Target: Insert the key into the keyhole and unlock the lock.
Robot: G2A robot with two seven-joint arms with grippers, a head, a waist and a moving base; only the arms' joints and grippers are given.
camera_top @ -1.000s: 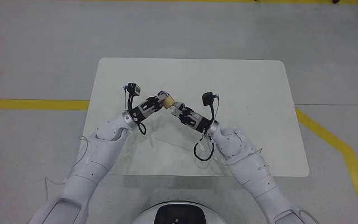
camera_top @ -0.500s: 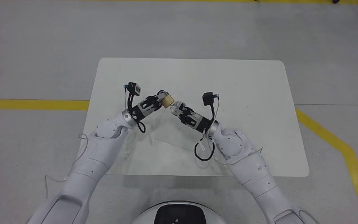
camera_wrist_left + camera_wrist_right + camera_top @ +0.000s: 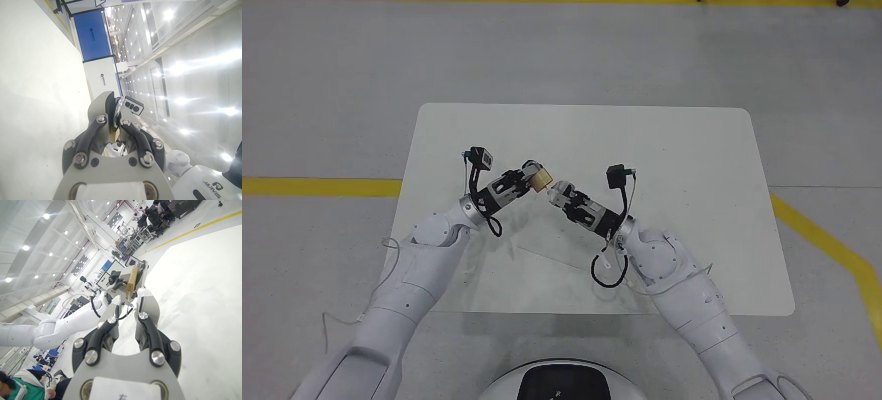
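Note:
A brass padlock (image 3: 539, 178) hangs above the middle of the white table (image 3: 692, 150), with my left gripper (image 3: 525, 182) shut on it. In the left wrist view its silver shackle (image 3: 118, 108) is pinched between the fingers. In the right wrist view the padlock (image 3: 132, 279) points its keyhole end at my right gripper (image 3: 129, 298). A thin silver key (image 3: 128, 295) sticks out of that end. The right fingers (image 3: 145, 296) stand apart on either side of the key's outer end, with a gap to each pad.
Both arms meet over the table's centre, well above the surface. In the left wrist view a small black camera unit (image 3: 134, 108) on the other arm shows just beyond the lock. A yellow floor line (image 3: 312, 186) runs beside the table.
The right wrist has shifted very slightly to the right. The padlock and the left gripper stay almost where they were.

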